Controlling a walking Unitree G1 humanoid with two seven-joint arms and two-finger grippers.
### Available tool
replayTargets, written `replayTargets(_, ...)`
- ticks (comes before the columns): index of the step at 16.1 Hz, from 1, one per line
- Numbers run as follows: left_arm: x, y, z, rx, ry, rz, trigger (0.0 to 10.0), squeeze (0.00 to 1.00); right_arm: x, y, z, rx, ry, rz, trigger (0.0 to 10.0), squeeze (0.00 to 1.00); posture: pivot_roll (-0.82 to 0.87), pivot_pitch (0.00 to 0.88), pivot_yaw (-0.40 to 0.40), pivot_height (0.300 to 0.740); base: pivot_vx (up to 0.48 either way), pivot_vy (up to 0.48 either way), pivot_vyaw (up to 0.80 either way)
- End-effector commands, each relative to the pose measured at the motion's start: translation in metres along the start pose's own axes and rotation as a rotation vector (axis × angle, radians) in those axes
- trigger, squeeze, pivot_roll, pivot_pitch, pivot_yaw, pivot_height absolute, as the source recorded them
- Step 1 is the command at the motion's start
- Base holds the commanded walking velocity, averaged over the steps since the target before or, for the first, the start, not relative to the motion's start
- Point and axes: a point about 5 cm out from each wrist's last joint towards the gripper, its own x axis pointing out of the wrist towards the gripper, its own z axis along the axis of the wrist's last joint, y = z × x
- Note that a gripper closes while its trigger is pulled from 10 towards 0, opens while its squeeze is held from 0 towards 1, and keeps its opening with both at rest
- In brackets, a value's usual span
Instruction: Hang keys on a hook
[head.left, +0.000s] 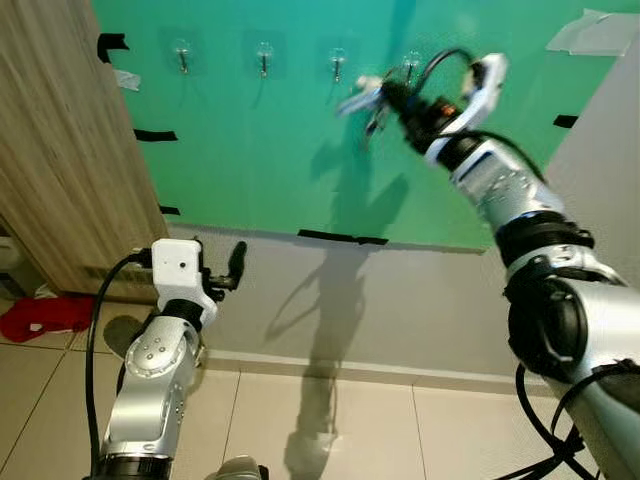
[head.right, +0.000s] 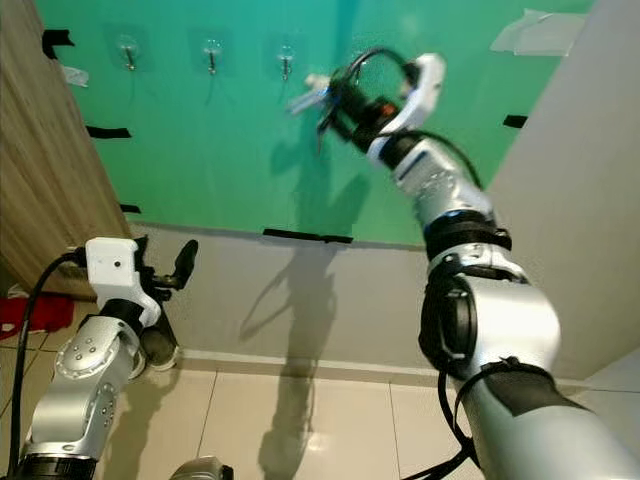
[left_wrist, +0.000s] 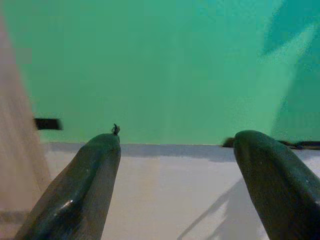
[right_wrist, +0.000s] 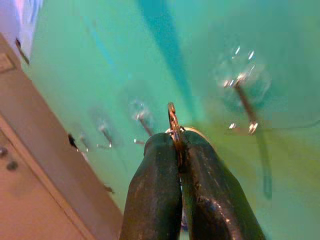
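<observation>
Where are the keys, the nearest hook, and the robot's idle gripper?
keys (head.left: 362, 100), left eye view, on the pale key blade.
hook (right_wrist: 245, 106), right wrist view, on its metal stem.
left gripper (left_wrist: 175, 190), left wrist view, midway between its fingertips.

the room is bright. the green board (head.left: 280, 150) shows a dark shadow of the arm. the floor (head.left: 330, 430) shines a little. both wrist pictures look soft and blurry.
</observation>
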Motion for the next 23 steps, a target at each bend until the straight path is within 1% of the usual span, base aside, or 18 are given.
replayTargets(1,0.003,-0.018,0.001,0.028,-0.014,-0.118,10.0,0.00,-0.001,-0.001,0.012,0.037,-0.051,-0.016,10.0,0.00,0.07,0.000,-0.062,0.740,0.000,0.000,0.00)
replayTargets(3,0.002,-0.044,0.012,0.069,-0.100,-0.315,10.0,0.00,-0.006,-0.007,0.014,0.104,-0.077,-0.044,10.0,0.00,0.06,0.000,-0.060,0.740,0.000,0.000,0.00)
replayTargets(5,0.004,-0.055,0.016,0.088,-0.125,-0.391,10.0,0.00,-0.008,-0.010,0.014,0.147,-0.094,-0.061,10.0,0.00,0.07,0.000,-0.062,0.740,0.000,0.000,0.00)
replayTargets(6,0.006,-0.062,0.021,0.095,-0.151,-0.446,10.0,0.00,-0.009,-0.011,0.011,0.188,-0.104,-0.070,10.0,0.00,0.07,0.000,-0.062,0.740,0.000,0.000,0.00)
replayTargets(7,0.008,-0.064,0.025,0.092,-0.173,-0.459,10.0,0.00,-0.010,-0.013,0.010,0.213,-0.112,-0.083,10.0,0.00,0.07,0.000,-0.061,0.740,0.000,0.000,0.00)
replayTargets(9,0.012,-0.060,0.031,0.091,-0.215,-0.436,10.0,0.00,-0.013,-0.018,0.001,0.231,-0.103,-0.128,10.0,0.00,0.07,0.000,-0.062,0.740,0.000,0.000,0.00)
replayTargets(11,0.013,-0.059,0.033,0.087,-0.226,-0.426,10.0,0.00,-0.015,-0.020,-0.004,0.240,-0.087,-0.141,10.0,0.00,0.08,0.000,-0.062,0.740,0.000,0.000,0.00)
replayTargets(13,0.011,-0.059,0.032,0.068,-0.224,-0.417,10.0,0.00,-0.018,-0.025,-0.012,0.273,-0.071,-0.179,10.0,0.00,0.08,0.000,-0.066,0.740,0.000,0.000,0.00)
replayTargets(15,0.010,-0.060,0.030,0.052,-0.217,-0.406,10.0,0.00,-0.020,-0.026,-0.018,0.269,-0.048,-0.193,10.0,0.00,0.09,0.000,-0.070,0.740,0.000,0.000,0.00)
replayTargets(17,0.009,-0.059,0.029,0.047,-0.210,-0.400,10.0,0.00,-0.022,-0.028,-0.023,0.286,-0.033,-0.208,10.0,0.00,0.09,0.000,-0.073,0.740,0.000,0.000,0.00)
replayTargets(18,0.009,-0.058,0.027,0.043,-0.193,-0.394,10.0,0.00,-0.026,-0.032,-0.035,0.290,0.019,-0.255,10.0,0.00,0.09,0.000,-0.076,0.740,0.000,0.000,0.00)
replayTargets(20,0.009,-0.058,0.026,0.045,-0.188,-0.392,10.0,0.00,-0.031,-0.036,-0.046,0.270,0.064,-0.311,10.0,0.00,0.09,0.000,-0.076,0.740,0.000,0.000,0.00)
replayTargets(21,0.009,-0.058,0.025,0.046,-0.187,-0.389,10.0,0.00,-0.034,-0.040,-0.052,0.241,0.084,-0.344,10.0,0.00,0.09,0.000,-0.076,0.740,0.000,0.000,0.00)
replayTargets(22,0.009,-0.058,0.025,0.046,-0.187,-0.387,10.0,0.00,-0.036,-0.042,-0.053,0.224,0.084,-0.368,10.0,0.00,0.09,0.000,-0.076,0.740,0.000,0.000,0.00)
replayTargets(23,0.008,-0.058,0.025,0.049,-0.186,-0.383,10.0,0.00,-0.039,-0.046,-0.050,0.153,0.061,-0.428,10.0,1.00,0.10,0.000,-0.075,0.740,0.000,0.000,0.00)
